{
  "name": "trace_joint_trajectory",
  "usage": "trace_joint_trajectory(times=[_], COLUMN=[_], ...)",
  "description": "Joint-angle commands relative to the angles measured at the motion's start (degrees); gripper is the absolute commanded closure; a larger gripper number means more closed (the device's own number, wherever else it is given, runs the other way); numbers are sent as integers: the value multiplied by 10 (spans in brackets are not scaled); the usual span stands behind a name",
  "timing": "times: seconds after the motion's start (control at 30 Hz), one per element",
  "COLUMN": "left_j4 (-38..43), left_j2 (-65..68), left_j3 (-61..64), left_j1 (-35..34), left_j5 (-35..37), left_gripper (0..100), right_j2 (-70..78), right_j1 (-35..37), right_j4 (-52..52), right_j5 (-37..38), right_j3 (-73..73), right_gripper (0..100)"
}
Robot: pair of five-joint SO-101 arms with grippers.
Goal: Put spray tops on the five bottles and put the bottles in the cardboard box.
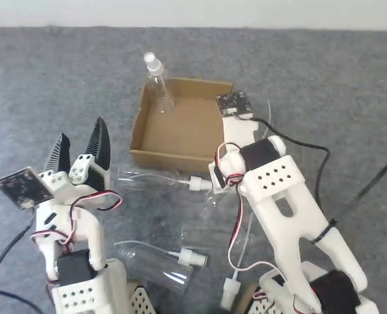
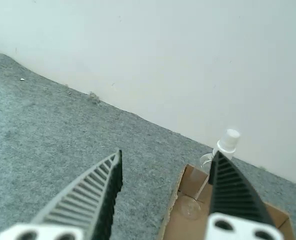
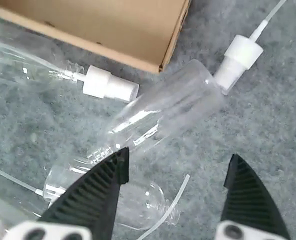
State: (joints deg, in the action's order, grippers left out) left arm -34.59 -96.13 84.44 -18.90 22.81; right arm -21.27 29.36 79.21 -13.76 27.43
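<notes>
Fingers (image 3: 95, 190) of the right gripper (image 3: 179, 154) gape empty over a lying bottle (image 3: 163, 115); left gripper (image 2: 168, 155) likewise spread.

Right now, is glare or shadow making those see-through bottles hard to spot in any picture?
Right wrist view: white glints streak the capless bottle lying on the carpet, which shows through it. High view: even light, soft shadows; the uncapped bottle lying by the cardboard box nearly melts into the carpet. Left wrist view: no glare; the upright bottle stands pale against the white wall.

Grey carpet (image 1: 350, 78) runs back to a plain white wall (image 2: 188, 60).
</notes>
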Motion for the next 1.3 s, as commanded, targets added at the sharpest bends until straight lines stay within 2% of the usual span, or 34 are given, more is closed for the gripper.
trace_joint_trajectory(times=[0.0,0.2,0.37,0.57,0.83,1.27], left_j4=[19,19,19,19,18,18], left_j2=[-10,-10,-10,-10,-10,-10], left_j3=[-3,-3,-3,-3,-3,-3], left_j1=[-2,-3,-3,-3,-3,-3], left_j5=[3,3,3,3,3,3], left_gripper=[739,739,739,739,739,739], right_j2=[-9,-51,-44,58,148,160], right_j1=[12,53,54,52,-7,-62], right_j4=[7,49,10,-50,-98,-95], right_j5=[7,19,-18,-76,-99,-98], right_j3=[-10,-9,-8,-8,-10,47], right_gripper=[742,739,739,738,738,742])
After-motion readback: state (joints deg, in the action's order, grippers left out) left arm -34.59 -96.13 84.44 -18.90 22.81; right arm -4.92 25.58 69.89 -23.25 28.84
